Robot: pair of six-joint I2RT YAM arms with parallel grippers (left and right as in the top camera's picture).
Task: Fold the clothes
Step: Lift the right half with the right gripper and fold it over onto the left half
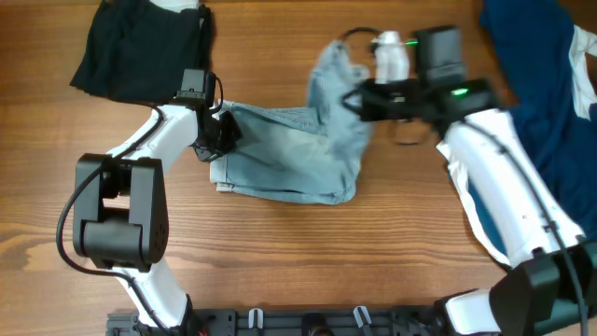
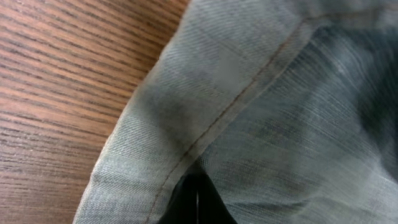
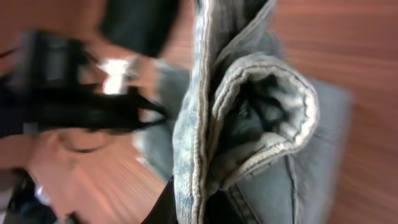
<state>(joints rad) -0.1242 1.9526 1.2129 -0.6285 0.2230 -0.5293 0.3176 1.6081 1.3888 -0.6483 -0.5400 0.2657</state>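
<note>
Across the overhead frame's middle, the denim shorts [image 1: 289, 159] lie half lifted. The right gripper [image 1: 353, 101] clamps a raised, bunched edge, its jaws mostly hidden by cloth. The left gripper [image 1: 222, 135] pinches their frame-left edge, jaws closed.

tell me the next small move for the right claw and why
Probably carry the right claw leftward toward the left claw: it holds one end of the denim shorts bunched and raised, while the rest lies flat on the table, fold unfinished.

Shorts [image 1: 280, 159] on table [image 1: 280, 261] centre; left garment [image 1: 140, 51] far-left, right garment [image 1: 532, 65] far-right.
</note>
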